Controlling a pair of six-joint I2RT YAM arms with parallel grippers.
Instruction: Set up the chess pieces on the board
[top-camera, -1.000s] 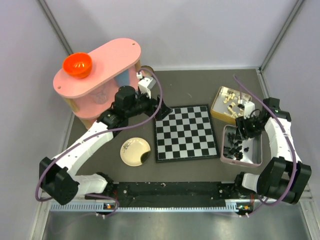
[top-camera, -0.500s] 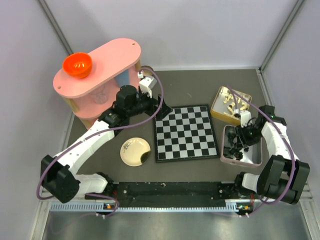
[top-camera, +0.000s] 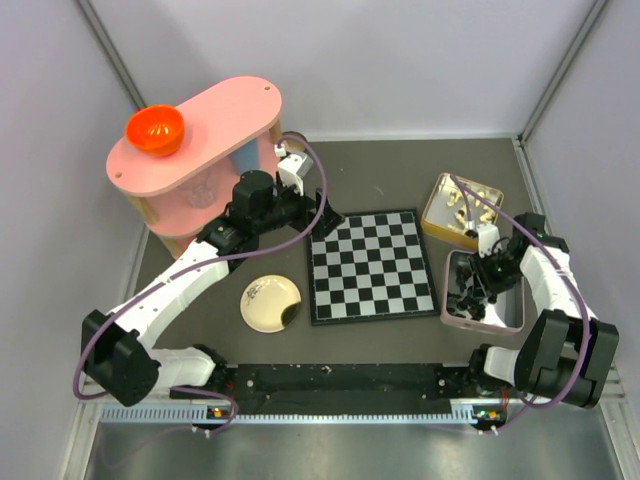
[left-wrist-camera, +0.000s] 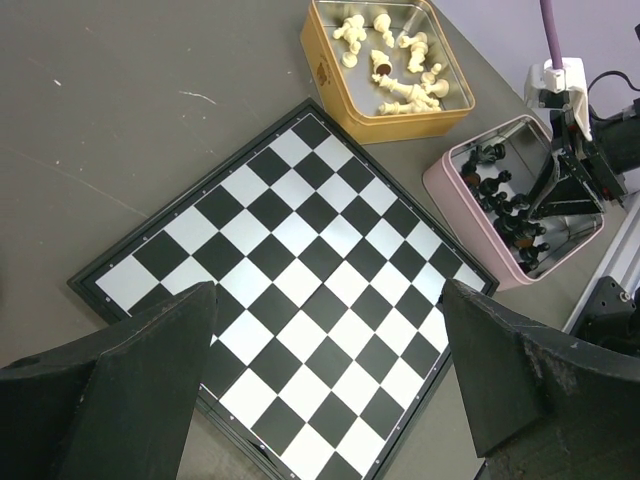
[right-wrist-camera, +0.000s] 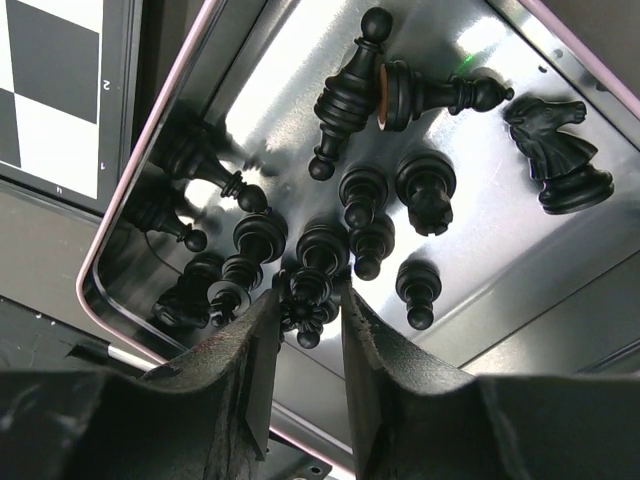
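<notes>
The board (top-camera: 372, 265) lies flat mid-table with no pieces on it; it also fills the left wrist view (left-wrist-camera: 300, 280). Several black chess pieces (right-wrist-camera: 360, 190) lie in a pink tin (top-camera: 482, 326), which also shows in the left wrist view (left-wrist-camera: 450, 200). My right gripper (right-wrist-camera: 310, 292) is down inside that tin (right-wrist-camera: 130, 200), its fingers closed narrowly around one black crowned piece (right-wrist-camera: 303, 312) at the near-left end of the heap. In the top view it (top-camera: 478, 290) sits over the tin's left half. My left gripper (left-wrist-camera: 328, 300) is wide open and empty above the board's far-left corner (top-camera: 318, 215).
A yellow tin (top-camera: 436, 222) of cream-white pieces stands behind the pink tin. A round cream plate (top-camera: 268, 302) lies left of the board. A pink stand (top-camera: 195, 150) with an orange bowl (top-camera: 154, 130) occupies the back left.
My right gripper has moved from the pink tin's far edge toward me and down into the black pieces, closing around one. The left arm has not moved.
</notes>
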